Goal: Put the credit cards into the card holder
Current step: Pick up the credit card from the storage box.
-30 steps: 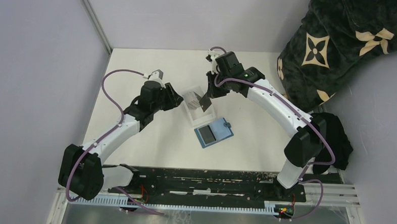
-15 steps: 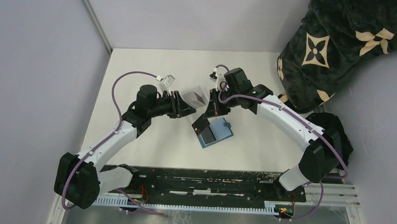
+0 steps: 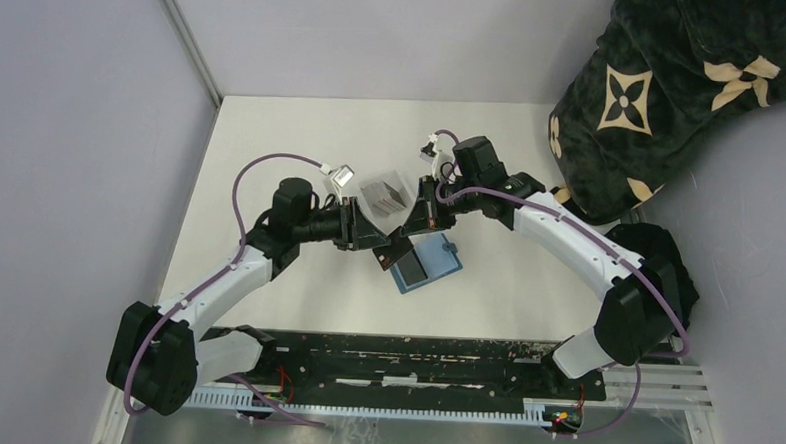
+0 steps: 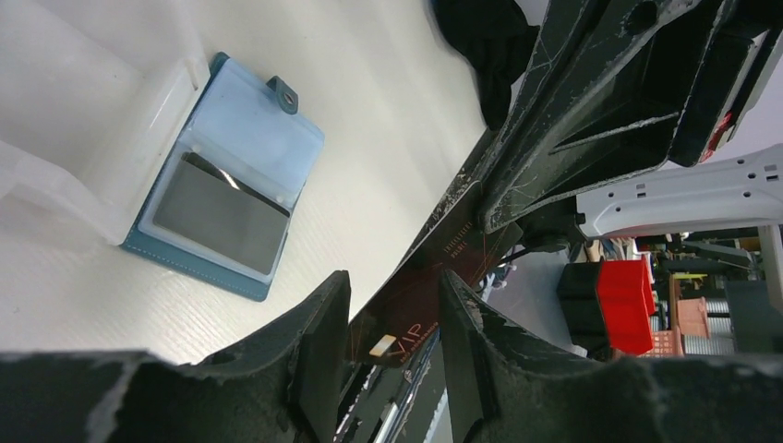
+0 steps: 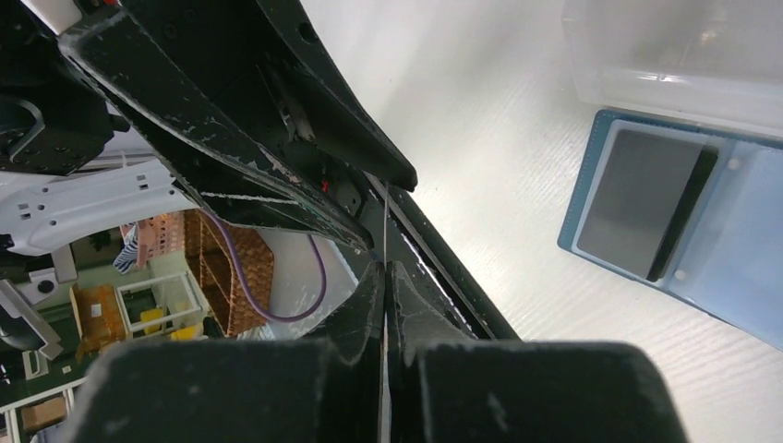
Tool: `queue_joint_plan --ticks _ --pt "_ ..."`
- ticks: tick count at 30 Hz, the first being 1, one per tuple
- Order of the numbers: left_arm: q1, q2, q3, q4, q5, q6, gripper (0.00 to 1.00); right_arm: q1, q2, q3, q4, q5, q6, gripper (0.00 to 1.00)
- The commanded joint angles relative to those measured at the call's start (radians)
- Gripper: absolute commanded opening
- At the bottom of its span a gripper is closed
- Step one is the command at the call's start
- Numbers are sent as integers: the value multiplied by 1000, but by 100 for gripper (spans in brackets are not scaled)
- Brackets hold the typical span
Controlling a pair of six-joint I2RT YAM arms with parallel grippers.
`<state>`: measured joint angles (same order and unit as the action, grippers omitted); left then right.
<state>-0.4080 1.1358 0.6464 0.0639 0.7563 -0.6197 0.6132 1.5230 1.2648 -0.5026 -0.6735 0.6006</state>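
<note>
While the right gripper [image 5: 385, 277] pinched the dark credit card [image 4: 415, 305] (seen edge-on), the left gripper [image 4: 392, 288] straddled it, narrowly parted; the card holder [image 4: 226, 198] lay open beyond its fingertips.

**Scuffed black plastic over a matt white table**

The table [image 3: 303, 128] is white and matt, with a fine woven-looking texture. The card holder [image 4: 226, 185] has a teal, leather-like cover and glossy clear plastic pockets. The tray [image 4: 102, 138] beside it is frosted, translucent plastic. The dark card [image 4: 415, 309] is smooth and shiny, with pale lettering. The left gripper [image 4: 395, 286] and right gripper [image 5: 385, 272] are matt black plastic, rough and scratched pale. The blanket [image 3: 675, 84] at far right is plush cloth.
</note>
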Motion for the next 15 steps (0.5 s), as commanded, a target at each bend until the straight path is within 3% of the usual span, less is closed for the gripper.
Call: queue_joint_plan --ticks 1,9,15 --pt "-4 -8 0 67 74 17 48 -6 -13 -1 80 -72 30 1" --pt "-4 52 -3 120 162 -10 42 -23 39 -15 161 -141 85 1" --pt "-4 76 -13 153 194 -28 22 -44 74 -7 200 -166 112 1"
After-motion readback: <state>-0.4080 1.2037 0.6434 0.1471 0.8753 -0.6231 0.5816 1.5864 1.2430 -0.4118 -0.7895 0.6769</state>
